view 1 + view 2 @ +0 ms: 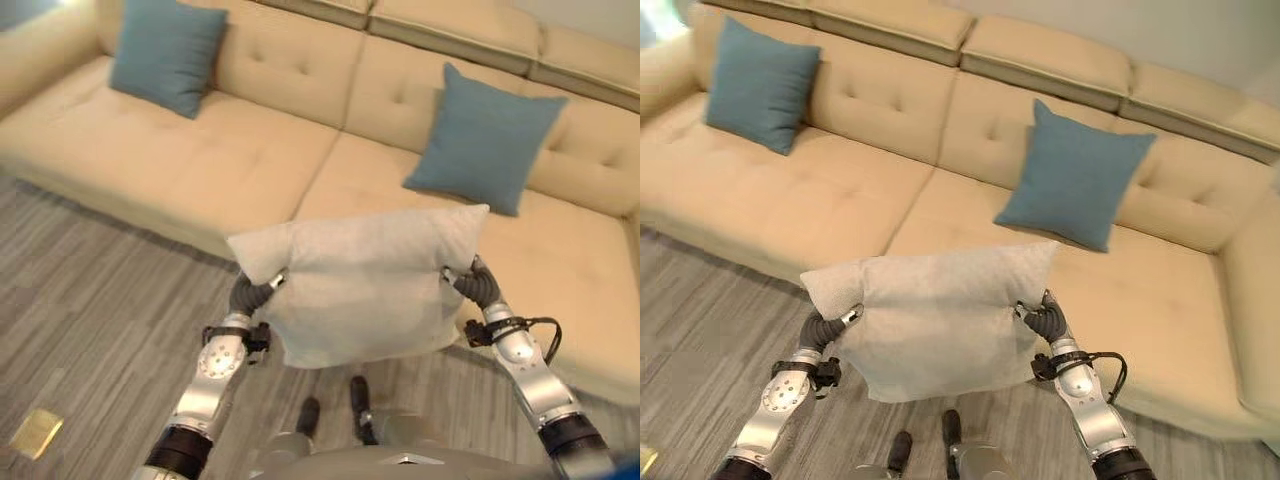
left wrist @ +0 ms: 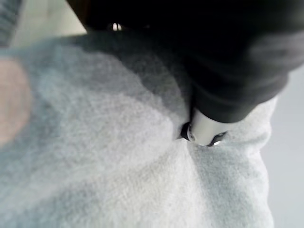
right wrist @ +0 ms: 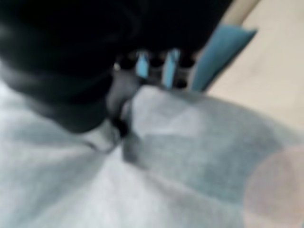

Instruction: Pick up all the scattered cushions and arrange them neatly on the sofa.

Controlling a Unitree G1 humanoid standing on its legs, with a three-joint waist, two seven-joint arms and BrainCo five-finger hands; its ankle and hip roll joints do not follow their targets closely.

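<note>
Held up between both hands in front of the sofa [image 1: 150, 150]: a white cushion [image 1: 360, 295], roughly rectangular, soft and fuzzy like fleece, upper corners drooping outward and sides dented inward at the grips. Suspended above the grey wood-grain plank floor [image 1: 90, 290], just short of the sofa's front edge, touching neither. Left hand [image 1: 272, 284] clamped on the cushion's left edge, thumb dug into the nap in the left wrist view [image 2: 204, 133], fabric puckered around it. Right hand [image 1: 1040, 312] pinching the right edge the same way, dark-tipped fingers curled over the top of the fabric in the right wrist view [image 3: 156, 66], thumb pressed into a fold below.

Behind: a long cream sofa, smooth upholstery with button-tufted backrest and broad flat seat, ending in an armrest at the far right. Two teal square cushions of plain matte cloth with sharp corners. One [image 1: 167, 52] leaning upright against the backrest at the left end. The other [image 1: 485, 140] propped on the seat near the middle-right, tilted back against the backrest, just beyond the white cushion's upper right corner. On the floor at lower left, a small flat golden-tan rectangle [image 1: 36, 432], too small to identify.
</note>
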